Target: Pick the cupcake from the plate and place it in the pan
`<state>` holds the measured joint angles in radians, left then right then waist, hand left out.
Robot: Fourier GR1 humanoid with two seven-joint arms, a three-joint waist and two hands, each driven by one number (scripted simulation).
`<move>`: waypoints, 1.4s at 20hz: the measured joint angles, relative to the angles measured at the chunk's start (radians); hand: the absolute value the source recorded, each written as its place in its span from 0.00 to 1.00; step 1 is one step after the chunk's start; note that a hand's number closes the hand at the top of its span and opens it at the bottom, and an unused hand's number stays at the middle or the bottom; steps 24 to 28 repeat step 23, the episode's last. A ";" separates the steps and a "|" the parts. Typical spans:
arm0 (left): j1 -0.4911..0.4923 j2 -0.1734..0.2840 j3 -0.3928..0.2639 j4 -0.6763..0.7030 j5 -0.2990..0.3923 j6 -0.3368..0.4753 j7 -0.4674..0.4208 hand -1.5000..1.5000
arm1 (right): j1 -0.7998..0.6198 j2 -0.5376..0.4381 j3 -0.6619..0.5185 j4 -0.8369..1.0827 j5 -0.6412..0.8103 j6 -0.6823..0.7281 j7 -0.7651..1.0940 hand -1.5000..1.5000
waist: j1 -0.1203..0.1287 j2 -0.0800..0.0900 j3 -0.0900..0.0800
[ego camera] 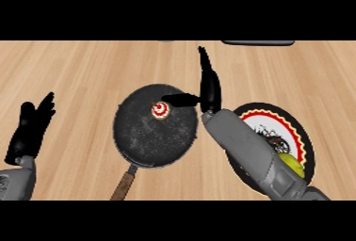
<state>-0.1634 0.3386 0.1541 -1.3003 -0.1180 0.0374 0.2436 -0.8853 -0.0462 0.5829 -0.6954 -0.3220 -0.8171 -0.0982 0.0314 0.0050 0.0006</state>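
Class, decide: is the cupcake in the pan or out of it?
In. The cupcake sits on the pan's dark base, away from the plate; the right hand is beside it.

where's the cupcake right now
In the head view the cupcake sits inside the pan, near its upper rim, just left of the right hand.

You had one pan (154,127), one cupcake (160,110), one plate (295,132) and two hands on the counter (83,66): a left hand (31,127) and a right hand (207,89).
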 measured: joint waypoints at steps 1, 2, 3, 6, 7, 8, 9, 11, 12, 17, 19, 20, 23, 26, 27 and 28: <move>0.004 -0.001 0.003 0.006 -0.003 0.005 0.001 0.50 | 0.028 -0.022 -0.002 -0.033 0.002 0.011 -0.003 0.00 | -0.010 -0.002 0.000; 0.023 -0.007 0.002 -0.007 -0.006 0.012 0.000 0.50 | 0.056 -0.053 -0.012 -0.069 -0.002 0.024 -0.008 0.00 | -0.018 -0.005 0.000; 0.027 -0.007 0.012 0.009 -0.004 0.013 -0.017 0.50 | 0.076 -0.073 -0.020 -0.103 0.000 0.034 -0.005 0.00 | -0.023 -0.006 0.000; 0.050 -0.009 0.017 -0.007 -0.006 0.018 -0.018 0.50 | 0.160 -0.175 -0.048 -0.207 -0.011 0.102 -0.015 0.00 | -0.035 -0.009 0.000; 0.056 -0.005 0.021 -0.015 -0.003 0.013 -0.018 0.50 | 0.183 -0.213 -0.054 -0.248 -0.014 0.126 -0.002 0.00 | -0.038 -0.010 0.000; 0.057 -0.003 0.024 -0.009 -0.003 0.011 -0.022 0.50 | 0.211 -0.249 -0.057 -0.294 -0.014 0.148 0.012 0.00 | -0.041 -0.010 -0.001; 0.064 -0.007 0.026 -0.007 -0.002 0.012 -0.028 0.50 | 0.241 -0.288 -0.065 -0.339 -0.021 0.174 0.018 0.00 | -0.044 -0.011 -0.001; 0.054 -0.009 0.031 0.013 -0.004 0.014 -0.036 0.50 | 0.304 -0.358 -0.091 -0.414 -0.040 0.233 0.014 0.00 | -0.047 -0.010 -0.001; 0.049 -0.013 0.026 -0.001 -0.006 0.016 -0.019 0.50 | 0.333 -0.387 -0.102 -0.447 -0.042 0.255 0.015 0.00 | -0.047 -0.010 -0.001; 0.048 -0.021 0.018 -0.022 -0.019 0.021 -0.002 0.50 | 0.478 -0.546 -0.194 -0.576 -0.086 0.399 -0.002 0.00 | -0.045 -0.009 -0.001; 0.060 -0.022 0.022 -0.029 -0.018 0.016 -0.007 0.50 | 0.529 -0.597 -0.237 -0.614 -0.102 0.454 -0.010 0.00 | -0.043 -0.008 0.000; 0.063 -0.016 0.026 -0.043 -0.014 0.008 0.003 0.50 | 0.551 -0.608 -0.258 -0.620 -0.102 0.477 -0.020 0.00 | -0.041 -0.008 -0.001; 0.057 -0.022 0.030 -0.030 -0.015 0.004 -0.002 0.50 | 0.606 -0.654 -0.331 -0.629 -0.115 0.564 -0.049 0.00 | -0.039 -0.007 -0.001; 0.057 -0.022 0.030 -0.030 -0.015 0.004 -0.002 0.50 | 0.606 -0.654 -0.331 -0.629 -0.115 0.564 -0.049 0.00 | -0.039 -0.007 -0.001; 0.057 -0.022 0.030 -0.030 -0.015 0.004 -0.002 0.50 | 0.606 -0.654 -0.331 -0.629 -0.115 0.564 -0.049 0.00 | -0.039 -0.007 -0.001; 0.057 -0.022 0.030 -0.030 -0.015 0.004 -0.002 0.50 | 0.606 -0.654 -0.331 -0.629 -0.115 0.564 -0.049 0.00 | -0.039 -0.007 -0.001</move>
